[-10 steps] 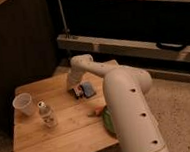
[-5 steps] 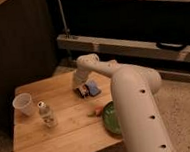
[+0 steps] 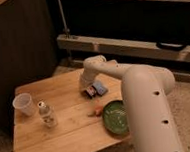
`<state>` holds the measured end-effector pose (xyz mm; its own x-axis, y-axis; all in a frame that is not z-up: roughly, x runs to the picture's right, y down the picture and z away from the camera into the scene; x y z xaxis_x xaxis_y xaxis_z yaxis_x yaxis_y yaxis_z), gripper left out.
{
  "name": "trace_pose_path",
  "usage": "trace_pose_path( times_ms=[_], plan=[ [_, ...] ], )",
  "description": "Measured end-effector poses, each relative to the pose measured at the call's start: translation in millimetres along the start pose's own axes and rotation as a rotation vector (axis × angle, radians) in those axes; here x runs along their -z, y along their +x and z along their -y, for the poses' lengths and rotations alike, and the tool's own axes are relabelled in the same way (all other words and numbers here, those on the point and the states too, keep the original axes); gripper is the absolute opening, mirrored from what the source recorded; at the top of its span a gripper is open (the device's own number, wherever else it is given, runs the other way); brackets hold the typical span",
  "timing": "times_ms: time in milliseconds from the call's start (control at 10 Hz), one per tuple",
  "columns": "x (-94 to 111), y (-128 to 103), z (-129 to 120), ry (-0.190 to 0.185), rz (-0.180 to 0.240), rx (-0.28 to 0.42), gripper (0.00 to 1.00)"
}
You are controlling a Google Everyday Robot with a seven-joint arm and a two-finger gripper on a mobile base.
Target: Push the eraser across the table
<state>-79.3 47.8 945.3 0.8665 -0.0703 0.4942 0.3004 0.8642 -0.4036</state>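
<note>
The table is low and rectangular, its top made of pale wood planks with the grain running lengthwise. A round, glossy green plate sits at the near right edge. The eraser lies on the tabletop behind that plate and a little to its left, apart from it. It is a small oblong block, whitish with red and dark markings. Its long axis seems to run diagonally, from the end nearer the plate up and away to the far right, but the block is too small to be sure of the exact angle. A flat blue rectangular pad lies right against the eraser on the side toward the far right, set at the same slant. The gripper is down at the tabletop just left of the eraser, farther from the plate than the eraser is. The pincer is narrow, fingers drawn together with nothing between them, and whether it touches the block cannot be told. The smooth, white, rounded arm rises past the plate's right side and bends over it. A small orange-pink scrap lies just off the plate's left rim. Well to the plate's left stand a small clear bottle and, beyond it, a translucent white plastic cup, both upright.
</note>
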Motion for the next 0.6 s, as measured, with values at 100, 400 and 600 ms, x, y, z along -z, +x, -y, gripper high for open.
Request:
trace_pose_path(
  times_ms=[100,400,600],
  plan=[
    [4,5,-3,0.004,-0.007,-0.01,0.0],
    [15,13,8,0.02,-0.033,-0.011,0.0],
    [14,23,16,0.012,-0.061,-0.01,0.0]
  ],
)
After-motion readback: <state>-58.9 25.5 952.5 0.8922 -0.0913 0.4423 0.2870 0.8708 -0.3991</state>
